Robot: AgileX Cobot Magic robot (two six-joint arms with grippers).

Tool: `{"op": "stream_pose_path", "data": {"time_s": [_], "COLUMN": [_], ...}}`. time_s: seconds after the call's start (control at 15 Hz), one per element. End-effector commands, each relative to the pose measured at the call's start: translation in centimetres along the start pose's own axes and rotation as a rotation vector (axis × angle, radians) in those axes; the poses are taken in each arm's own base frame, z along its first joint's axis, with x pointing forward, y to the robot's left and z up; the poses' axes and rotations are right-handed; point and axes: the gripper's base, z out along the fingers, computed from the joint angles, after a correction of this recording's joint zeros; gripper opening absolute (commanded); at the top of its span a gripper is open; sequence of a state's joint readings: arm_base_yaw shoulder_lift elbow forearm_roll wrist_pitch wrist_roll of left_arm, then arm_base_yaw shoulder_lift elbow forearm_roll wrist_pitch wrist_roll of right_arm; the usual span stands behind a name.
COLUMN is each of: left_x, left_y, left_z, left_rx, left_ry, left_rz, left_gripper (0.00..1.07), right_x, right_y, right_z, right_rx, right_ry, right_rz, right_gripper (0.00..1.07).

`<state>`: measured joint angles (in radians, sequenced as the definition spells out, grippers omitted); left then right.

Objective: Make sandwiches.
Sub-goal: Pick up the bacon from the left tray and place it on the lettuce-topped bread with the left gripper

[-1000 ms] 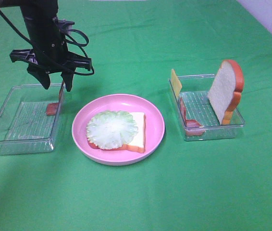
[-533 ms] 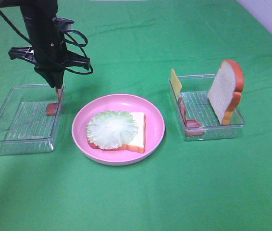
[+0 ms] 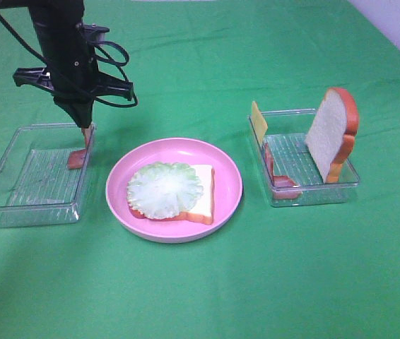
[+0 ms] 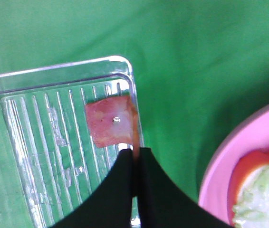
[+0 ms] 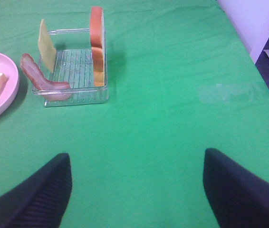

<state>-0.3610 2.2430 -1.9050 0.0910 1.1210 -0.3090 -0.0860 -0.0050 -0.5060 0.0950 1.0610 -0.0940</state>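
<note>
Pinching 1 bacon strip [image 4: 110,121] by its top end with the left claw [image 4: 134,159], at the left tray [image 3: 2,205] wall nearest the plate [image 3: 230,176], right claw [image 5: 137,190] gaping empty; looks light and floppy, so end-grip suits.

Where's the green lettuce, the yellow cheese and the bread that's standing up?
Round pale green toy lettuce leaf [image 3: 165,189]: high camera, its middle.
Thin yellow toy cheese slice [image 3: 259,121]: high camera, its flat face.
Upright white toy bread slice with orange-brown crust [image 3: 325,134]: high camera, white face.
</note>
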Motion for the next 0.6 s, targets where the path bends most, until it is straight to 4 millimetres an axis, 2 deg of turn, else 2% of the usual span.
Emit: {"op": "stream_pose_path", "data": {"time_s": [0.07,0.33,0.47,0.53,0.6], "left_x": [0.0,0.4,0.5,0.9,1.1], "left_y": [-0.3,-1.8,-2.7,-4.1,-5.0], "left_z": [-2.2,-6.0,-6.8,-7.0,-7.0], "left_rx": [0.045,0.266,0.373,0.517,0.575], "left_ry": [-0.037,-0.072,-0.071,-0.037,-0.032], "left_rz": [0.009,0.045,0.057,0.083,0.111], "left_gripper": [0.0,0.0,0.0,0.0,0.0], "right_x": [0.1,0.1,0.1,0.1,0.1], "right_y": [0.0,0.0,0.0,0.0,0.0], "right_z": [-0.2,-0.2,-0.2,-0.2,-0.2], "right_rx": [0.008,0.008,0.008,0.008,0.008], "right_ry": [-0.015,-0.015,-0.015,-0.015,-0.015], "right_rz": [-0.013,-0.013,-0.013,-0.013,-0.013], "right_gripper": [0.73,0.73,0.73,0.73,0.73]}}
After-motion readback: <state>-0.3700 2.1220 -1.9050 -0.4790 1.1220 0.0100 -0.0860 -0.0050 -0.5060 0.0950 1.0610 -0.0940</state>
